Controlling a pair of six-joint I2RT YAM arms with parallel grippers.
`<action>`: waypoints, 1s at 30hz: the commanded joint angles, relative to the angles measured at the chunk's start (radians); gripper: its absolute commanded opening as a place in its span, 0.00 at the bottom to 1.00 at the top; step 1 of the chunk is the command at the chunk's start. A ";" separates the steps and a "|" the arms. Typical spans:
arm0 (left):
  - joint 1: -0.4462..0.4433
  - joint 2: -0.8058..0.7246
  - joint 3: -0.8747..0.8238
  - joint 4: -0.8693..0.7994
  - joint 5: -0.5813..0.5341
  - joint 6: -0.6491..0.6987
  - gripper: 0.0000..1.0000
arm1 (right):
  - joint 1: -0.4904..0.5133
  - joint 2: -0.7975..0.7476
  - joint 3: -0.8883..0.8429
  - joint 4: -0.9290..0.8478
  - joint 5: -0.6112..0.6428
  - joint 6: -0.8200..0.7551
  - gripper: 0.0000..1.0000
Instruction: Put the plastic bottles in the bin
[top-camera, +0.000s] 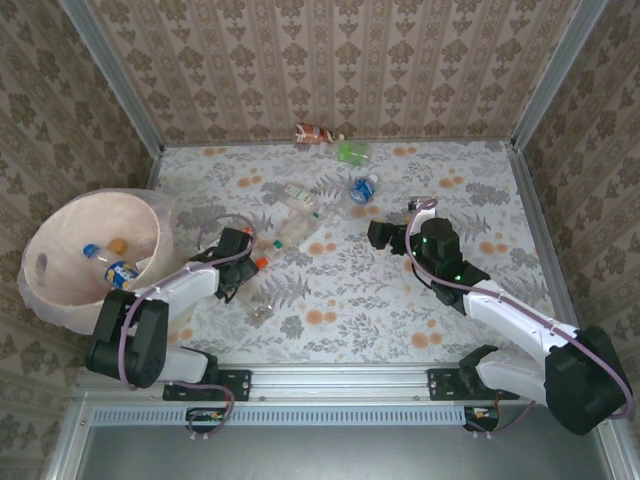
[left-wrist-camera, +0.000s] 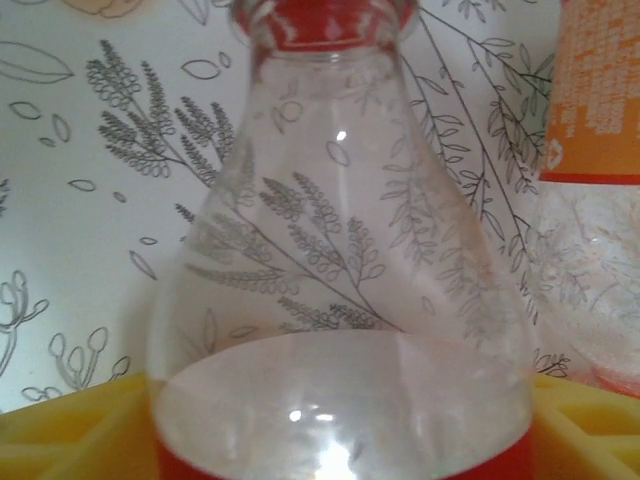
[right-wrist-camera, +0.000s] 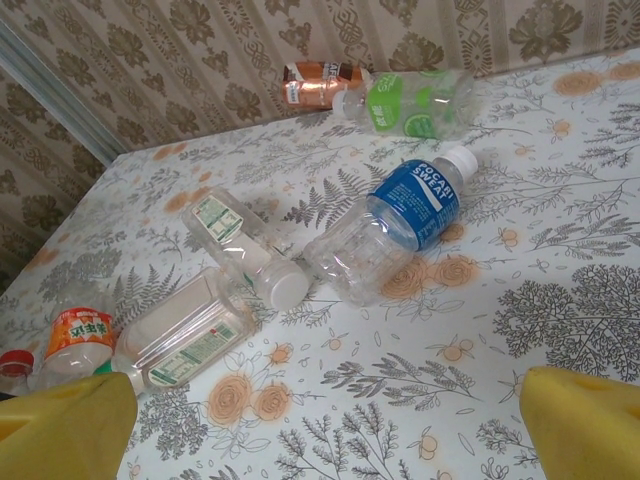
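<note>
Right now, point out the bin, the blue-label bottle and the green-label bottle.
bin (top-camera: 100, 212): top external view, on its bare inner wall.
blue-label bottle (right-wrist-camera: 415, 205): right wrist view, on its blue label.
green-label bottle (right-wrist-camera: 398, 105): right wrist view, on its green label.

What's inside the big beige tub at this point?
Inside the round pinkish-beige bin, a clear plastic bottle with a blue label lies by the right wall, an orange cap beside it and a blue cap on its end. The near wall covers some floor.
</note>
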 joint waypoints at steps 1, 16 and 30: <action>-0.005 0.002 -0.011 0.040 0.019 0.043 0.69 | -0.005 -0.028 0.010 -0.016 0.001 0.008 1.00; -0.137 -0.142 0.056 -0.051 -0.121 0.153 0.54 | -0.004 -0.025 0.012 0.007 -0.053 -0.004 1.00; -0.234 -0.289 0.175 0.007 -0.111 0.346 0.52 | -0.004 -0.010 0.015 0.038 -0.127 -0.013 1.00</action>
